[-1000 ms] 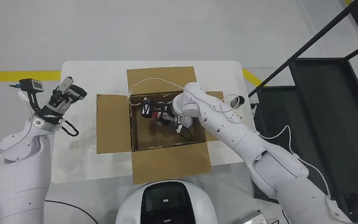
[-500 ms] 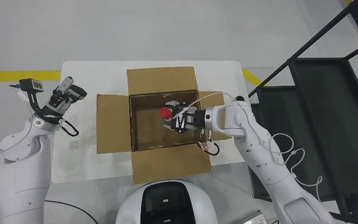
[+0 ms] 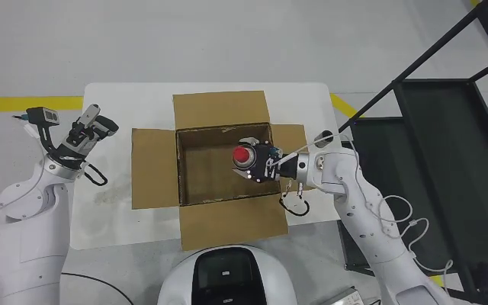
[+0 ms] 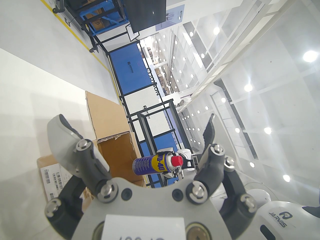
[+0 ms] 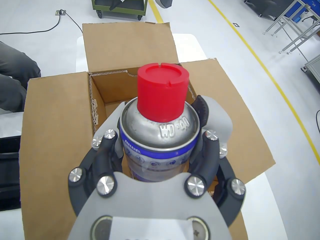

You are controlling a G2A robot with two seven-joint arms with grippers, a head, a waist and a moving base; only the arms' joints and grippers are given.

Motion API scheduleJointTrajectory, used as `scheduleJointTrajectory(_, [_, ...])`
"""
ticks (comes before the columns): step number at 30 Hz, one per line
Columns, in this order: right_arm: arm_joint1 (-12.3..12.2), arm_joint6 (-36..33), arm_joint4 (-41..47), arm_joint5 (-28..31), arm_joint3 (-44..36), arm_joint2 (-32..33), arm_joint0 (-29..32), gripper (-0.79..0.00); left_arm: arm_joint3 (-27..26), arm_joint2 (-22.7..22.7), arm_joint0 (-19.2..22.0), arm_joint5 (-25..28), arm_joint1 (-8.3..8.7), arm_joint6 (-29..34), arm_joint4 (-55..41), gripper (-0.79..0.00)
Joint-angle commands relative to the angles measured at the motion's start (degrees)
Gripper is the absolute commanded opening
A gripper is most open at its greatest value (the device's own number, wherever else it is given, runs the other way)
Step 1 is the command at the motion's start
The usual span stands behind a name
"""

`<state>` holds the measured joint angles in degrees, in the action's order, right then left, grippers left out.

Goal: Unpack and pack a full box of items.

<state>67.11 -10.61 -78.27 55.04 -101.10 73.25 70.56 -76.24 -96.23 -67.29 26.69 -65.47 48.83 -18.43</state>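
An open cardboard box (image 3: 221,109) sits mid-table with all flaps folded out; the part of its floor I can see is bare. Above its right half my right gripper (image 3: 258,162) is shut on a blue and silver spray can (image 3: 243,157) with a red cap. In the right wrist view the can (image 5: 160,136) sits between the fingers, cap toward the camera, over the box (image 5: 57,116). My left gripper (image 3: 91,126) hangs open with nothing in it, raised over the table's left edge. From the left wrist view, the left gripper (image 4: 135,131) faces the distant can (image 4: 155,165) and box (image 4: 112,126).
The white table (image 3: 122,213) has bare room left of the box and a narrow strip on the right. A black metal frame (image 3: 427,137) stands close to the table's right side. A green cart (image 5: 117,3) is on the floor beyond the table.
My right gripper was low inside the box at the can. It has since come up and shifted right with the can held, cap turned upward. The left arm has stayed still.
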Motion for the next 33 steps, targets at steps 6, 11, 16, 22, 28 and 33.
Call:
scheduleJointTrajectory(6, [0.0,0.0,0.0,0.0,0.0,0.0,0.0,-0.785,0.0,0.0,0.0,0.0,0.00,0.0,0.0,0.000])
scheduleJointTrajectory(11, [-0.3,5.4,4.5,0.7,-1.9,2.3,2.0,-0.785,0.0,0.0,0.0,0.0,0.00,0.0,0.0,0.000])
scheduleJointTrajectory(16, [-2.2,16.9,6.0,3.0,-6.5,12.2,8.9,-0.785,0.0,0.0,0.0,0.0,0.00,0.0,0.0,0.000])
scheduleJointTrajectory(22, [-3.5,34.6,3.4,1.0,-1.7,24.6,18.2,-0.785,0.0,0.0,0.0,0.0,0.00,0.0,0.0,0.000])
scheduleJointTrajectory(28, [-3.3,50.3,1.9,-4.7,7.6,28.4,23.4,-0.785,0.0,0.0,0.0,0.0,0.00,0.0,0.0,0.000])
scheduleJointTrajectory(33, [-3.3,52.5,0.4,-5.2,10.2,27.9,23.7,-0.785,0.0,0.0,0.0,0.0,0.00,0.0,0.0,0.000])
